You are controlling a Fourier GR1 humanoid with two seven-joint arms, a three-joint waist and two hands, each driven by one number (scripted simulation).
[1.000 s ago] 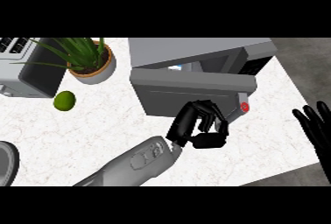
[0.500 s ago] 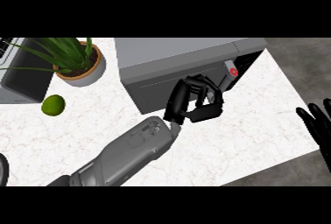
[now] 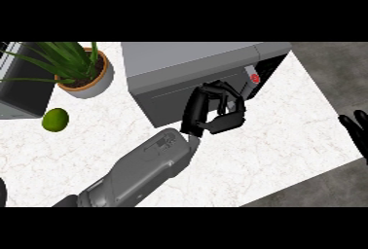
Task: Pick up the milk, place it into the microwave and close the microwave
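Note:
The grey microwave [image 3: 194, 61] stands at the back middle of the counter, its dark door [image 3: 165, 97] lying nearly flat against its front. A red mark [image 3: 253, 79] shows on the door at the right. My left hand [image 3: 212, 111] rests against the door's right part, fingers relaxed and slightly bent, holding nothing. Its forearm comes in from the lower left. The milk is not in sight. My right hand [image 3: 357, 132] stays at the view's right edge, fingers up and open.
A potted plant [image 3: 84, 73] stands left of the microwave, with a green lime [image 3: 55, 119] in front of it. A grey appliance [image 3: 22, 92] sits at the far left. The white counter [image 3: 287, 146] ends at the right, beside dark floor.
My left hand has moved up and forward against the microwave's door, and the door has swung in towards the front. The right hand has moved a little further right.

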